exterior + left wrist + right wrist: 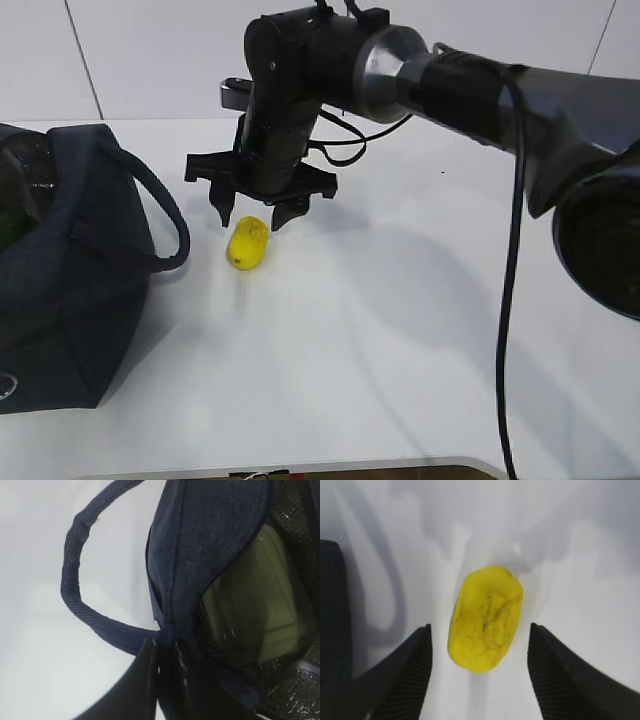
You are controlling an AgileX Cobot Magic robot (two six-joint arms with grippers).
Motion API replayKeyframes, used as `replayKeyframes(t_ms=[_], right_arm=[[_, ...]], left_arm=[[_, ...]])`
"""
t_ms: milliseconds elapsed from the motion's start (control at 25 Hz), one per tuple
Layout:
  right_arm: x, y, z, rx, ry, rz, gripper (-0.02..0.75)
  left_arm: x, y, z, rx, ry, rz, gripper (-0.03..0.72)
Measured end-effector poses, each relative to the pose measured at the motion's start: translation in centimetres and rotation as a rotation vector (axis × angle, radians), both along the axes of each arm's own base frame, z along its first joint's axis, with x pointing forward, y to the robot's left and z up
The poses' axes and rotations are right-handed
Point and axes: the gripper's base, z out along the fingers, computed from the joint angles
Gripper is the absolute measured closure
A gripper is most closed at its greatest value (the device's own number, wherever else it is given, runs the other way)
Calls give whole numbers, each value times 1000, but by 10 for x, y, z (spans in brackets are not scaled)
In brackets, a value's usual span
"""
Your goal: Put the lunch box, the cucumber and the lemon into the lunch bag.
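Note:
The yellow lemon (248, 244) lies on the white table, to the right of the navy lunch bag (70, 270). My right gripper (251, 217) hovers just above it, open. In the right wrist view the lemon (485, 617) sits between the two spread fingers (412, 670), untouched. My left gripper (161, 647) is shut on the lunch bag's rim fabric (210, 540), at the base of a loop handle (75, 580). The lunch box's pale green lid (255, 605) shows inside the bag. A dark green patch (8, 225) shows in the bag's opening; I cannot tell if it is the cucumber.
The white table (400, 330) stretches to the right of and in front of the lemon. The bag's near handle (165, 215) loops out toward the lemon. A black cable (510, 300) hangs from the right arm.

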Motion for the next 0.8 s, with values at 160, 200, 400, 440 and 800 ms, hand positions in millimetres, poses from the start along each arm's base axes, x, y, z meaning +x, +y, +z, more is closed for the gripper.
replayKeyframes(t_ms=[160, 200, 400, 440, 800], right_arm=[[1, 1, -10, -4, 13, -1, 258], [2, 2, -13, -6, 16, -1, 258], [4, 3, -25, -13, 22, -1, 258], [5, 3, -26, -11, 19, -2, 258], [8, 5, -29, 5, -7, -3, 258]], left_arm=[[0, -1, 0, -22, -1, 4, 683], [0, -2, 0, -29, -1, 6, 683], [0, -5, 1, -90, -4, 13, 683], [1, -6, 1, -102, -4, 7, 683], [7, -15, -2, -188, 3, -43, 683]])
